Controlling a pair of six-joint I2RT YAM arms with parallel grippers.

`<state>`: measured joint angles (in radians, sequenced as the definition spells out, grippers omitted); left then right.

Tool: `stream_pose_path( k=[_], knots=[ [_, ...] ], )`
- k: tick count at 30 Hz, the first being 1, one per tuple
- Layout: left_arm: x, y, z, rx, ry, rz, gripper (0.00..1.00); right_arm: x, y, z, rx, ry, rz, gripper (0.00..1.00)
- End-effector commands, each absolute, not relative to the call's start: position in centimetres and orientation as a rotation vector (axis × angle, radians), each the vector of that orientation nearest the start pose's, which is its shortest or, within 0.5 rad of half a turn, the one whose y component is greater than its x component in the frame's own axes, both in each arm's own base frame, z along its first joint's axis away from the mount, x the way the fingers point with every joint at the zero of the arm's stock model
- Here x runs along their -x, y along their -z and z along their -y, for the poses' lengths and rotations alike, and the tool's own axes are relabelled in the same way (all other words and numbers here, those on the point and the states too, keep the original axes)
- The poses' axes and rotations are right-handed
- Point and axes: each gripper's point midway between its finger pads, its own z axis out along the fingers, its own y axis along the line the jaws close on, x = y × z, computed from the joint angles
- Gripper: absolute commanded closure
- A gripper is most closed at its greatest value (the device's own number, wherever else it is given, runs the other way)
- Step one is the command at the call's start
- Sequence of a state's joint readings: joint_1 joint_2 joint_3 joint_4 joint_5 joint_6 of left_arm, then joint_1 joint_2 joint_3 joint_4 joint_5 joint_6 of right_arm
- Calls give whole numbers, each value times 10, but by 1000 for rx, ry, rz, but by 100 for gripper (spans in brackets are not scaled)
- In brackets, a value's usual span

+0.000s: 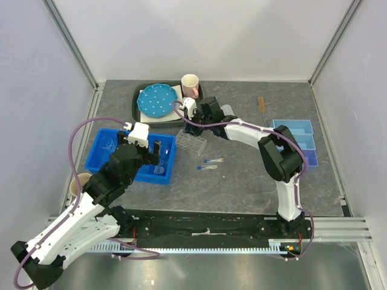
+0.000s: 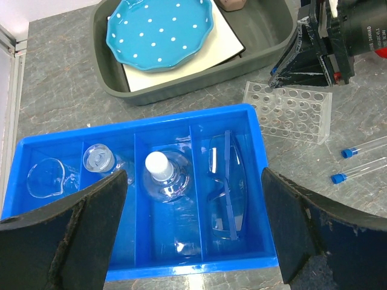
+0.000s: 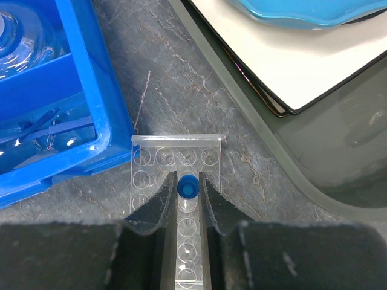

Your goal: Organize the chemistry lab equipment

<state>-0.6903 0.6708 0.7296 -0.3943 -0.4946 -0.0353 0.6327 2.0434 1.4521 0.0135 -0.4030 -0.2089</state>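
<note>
Blue-capped tube (image 3: 187,188) clamped in right tool (image 3: 185,180), extended forward over tube rack (image 3: 150,158).

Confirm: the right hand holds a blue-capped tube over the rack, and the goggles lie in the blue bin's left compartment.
Wrong compartment: the left wrist view shows the goggles in the bin's rightmost one. The right hand holds a blue-capped tube over the rack.

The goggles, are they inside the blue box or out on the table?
Inside. The goggles lie in the blue box's rightmost compartment in the left wrist view, its walls all around them.
</note>
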Motion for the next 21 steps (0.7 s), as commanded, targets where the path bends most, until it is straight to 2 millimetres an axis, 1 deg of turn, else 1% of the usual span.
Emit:
stream_pose_path(
  k=[1, 8, 16, 21],
  knots=[
    [-254, -251, 101, -271, 39, -1792, 3, -412, -107, -382, 1099, -685, -1833, 79],
    [-254, -250, 102, -274, 47, -1793, 3, -406, -108, -377, 1115, -680, -1831, 75],
    [-253, -250, 103, -282, 52, -1797, 3, -400, -117, -372, 1127, -671, -1816, 69],
    [-253, -250, 104, -283, 56, -1796, 3, -396, -119, -368, 1145, -660, -1817, 68]
  ],
)
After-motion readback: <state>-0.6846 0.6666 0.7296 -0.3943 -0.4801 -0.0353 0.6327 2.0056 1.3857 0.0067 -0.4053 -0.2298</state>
